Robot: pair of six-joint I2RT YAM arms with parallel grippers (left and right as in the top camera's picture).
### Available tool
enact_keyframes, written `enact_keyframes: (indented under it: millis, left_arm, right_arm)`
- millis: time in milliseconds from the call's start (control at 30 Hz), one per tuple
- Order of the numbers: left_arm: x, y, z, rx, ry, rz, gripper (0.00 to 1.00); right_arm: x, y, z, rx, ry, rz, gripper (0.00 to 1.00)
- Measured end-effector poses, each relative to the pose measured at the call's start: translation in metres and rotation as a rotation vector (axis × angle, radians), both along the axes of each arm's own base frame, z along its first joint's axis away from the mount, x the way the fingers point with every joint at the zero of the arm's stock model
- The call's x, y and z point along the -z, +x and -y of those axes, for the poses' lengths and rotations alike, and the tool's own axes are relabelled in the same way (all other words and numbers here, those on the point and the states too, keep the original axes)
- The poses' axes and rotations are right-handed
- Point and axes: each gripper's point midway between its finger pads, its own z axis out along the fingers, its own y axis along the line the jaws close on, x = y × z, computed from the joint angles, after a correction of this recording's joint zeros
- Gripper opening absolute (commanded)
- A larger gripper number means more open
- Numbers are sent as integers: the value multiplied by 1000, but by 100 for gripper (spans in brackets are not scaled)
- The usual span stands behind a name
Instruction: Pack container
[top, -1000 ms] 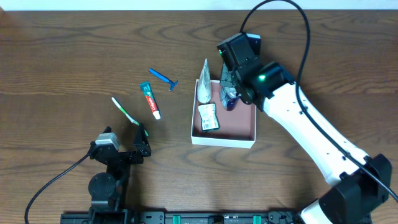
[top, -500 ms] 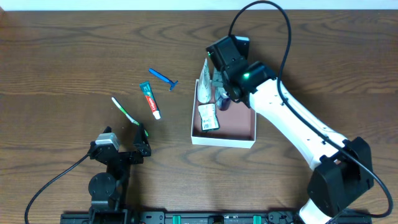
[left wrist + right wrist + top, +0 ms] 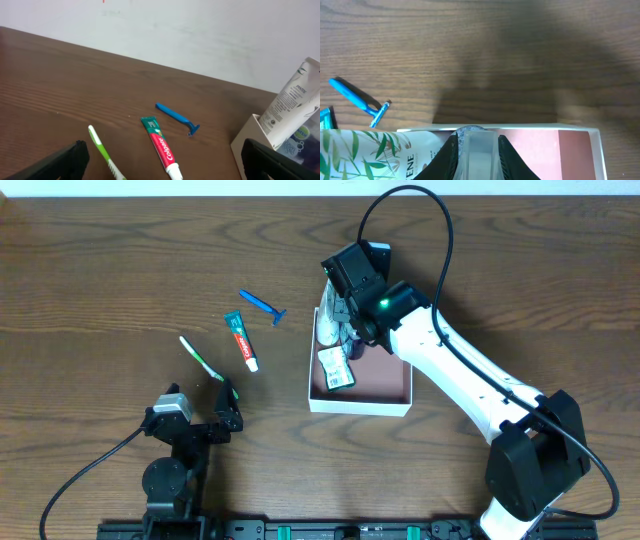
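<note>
The container point(image 3: 358, 407), a shallow white-walled box with a reddish-brown inside, sits right of centre. A white tube point(image 3: 324, 326) leans on its left wall and a small packet point(image 3: 335, 368) lies inside. My right gripper point(image 3: 349, 330) is over the box's far left part, beside the tube, shut on a small clear-capped bottle point(image 3: 479, 162). The right wrist view shows the box's far wall point(image 3: 530, 128) and the tube point(image 3: 365, 150) to the left of the jaws point(image 3: 477, 145). My left gripper point(image 3: 226, 402) is open and empty, low near the table's front point(image 3: 162, 155).
A blue razor point(image 3: 262, 306), a toothpaste tube point(image 3: 241, 340) and a green toothbrush point(image 3: 200, 358) lie on the wood table left of the box. They also show in the left wrist view: the razor point(image 3: 177, 119), the toothpaste point(image 3: 161, 147) and the toothbrush point(image 3: 102, 155).
My right gripper has moved left across the far part of the box with the bottle, closer to the white tube. The left arm has not moved.
</note>
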Motion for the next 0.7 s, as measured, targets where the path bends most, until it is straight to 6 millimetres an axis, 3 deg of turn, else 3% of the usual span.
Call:
enact_keyframes:
  millis: [100, 700]
  left_arm:
    - [0, 0, 0, 0, 0, 0, 98]
    - [0, 0, 0, 0, 0, 0, 98]
  right_arm:
    - [-1, 1, 0, 2, 2, 4, 21]
    - [-1, 1, 0, 6, 7, 4, 31]
